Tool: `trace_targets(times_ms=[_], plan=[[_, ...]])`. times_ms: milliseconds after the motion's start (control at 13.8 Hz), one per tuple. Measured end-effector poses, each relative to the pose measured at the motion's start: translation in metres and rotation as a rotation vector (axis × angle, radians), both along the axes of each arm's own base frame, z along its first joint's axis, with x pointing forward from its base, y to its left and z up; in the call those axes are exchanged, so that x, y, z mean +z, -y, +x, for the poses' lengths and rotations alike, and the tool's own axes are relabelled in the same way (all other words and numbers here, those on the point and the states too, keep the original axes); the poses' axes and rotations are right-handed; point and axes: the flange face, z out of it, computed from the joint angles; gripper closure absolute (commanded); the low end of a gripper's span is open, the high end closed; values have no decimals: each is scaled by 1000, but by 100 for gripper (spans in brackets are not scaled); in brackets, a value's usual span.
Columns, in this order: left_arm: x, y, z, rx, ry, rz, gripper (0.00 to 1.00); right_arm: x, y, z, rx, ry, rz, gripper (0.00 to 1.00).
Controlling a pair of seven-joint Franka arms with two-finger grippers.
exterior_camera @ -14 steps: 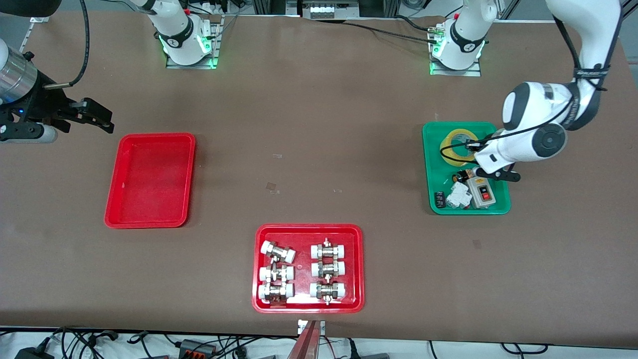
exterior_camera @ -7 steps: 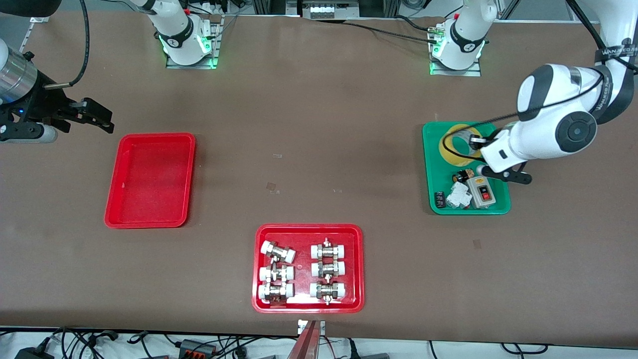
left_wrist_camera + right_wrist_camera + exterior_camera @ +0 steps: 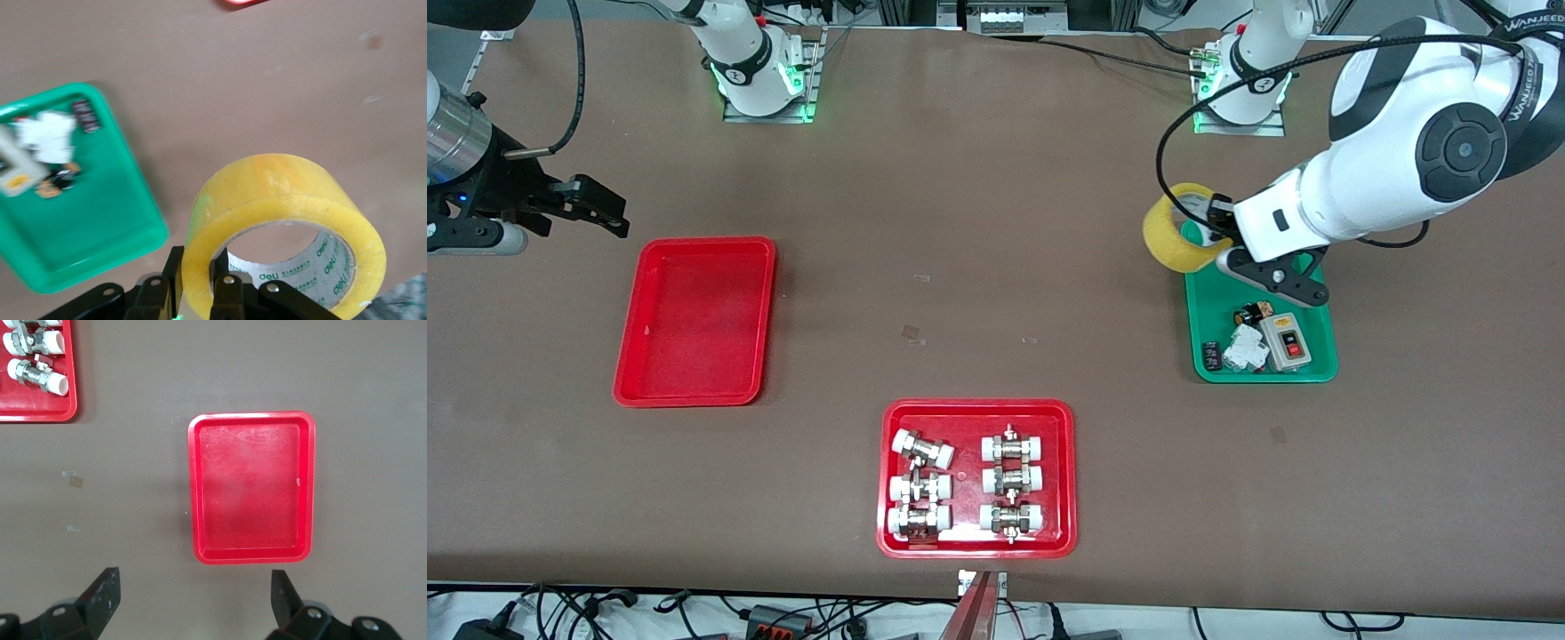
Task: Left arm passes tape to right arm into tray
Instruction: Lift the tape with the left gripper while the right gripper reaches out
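Note:
My left gripper is shut on the wall of the yellow tape roll and holds it in the air over the edge of the green tray. In the left wrist view the tape is at the lower right, one finger inside the ring, one outside, at my left gripper. My right gripper is open and empty, up in the air beside the plain red tray at the right arm's end. The right wrist view shows that tray ahead of my open right gripper.
The green tray holds a switch box, a white part and small dark items. A wider red tray with several metal fittings lies near the front camera, mid-table. It also shows in the right wrist view.
My left gripper has lifted the tape out of the green tray and carried it toward the table's middle. The right arm has not moved.

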Motion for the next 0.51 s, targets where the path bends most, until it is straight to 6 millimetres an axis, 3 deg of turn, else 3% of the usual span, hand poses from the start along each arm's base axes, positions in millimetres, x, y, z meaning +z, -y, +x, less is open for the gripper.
trace_targets(times_ms=[145, 290, 507], plan=[[-24, 32, 8, 35, -40, -61, 99, 0, 4, 0, -7, 0, 0, 0], [-48, 82, 11, 92, -27, -80, 98, -1, 6, 1, -11, -4, -1, 0], [-77, 152, 4, 229, -11, -91, 99, -26, 3, 7, -6, -70, -6, 0]])
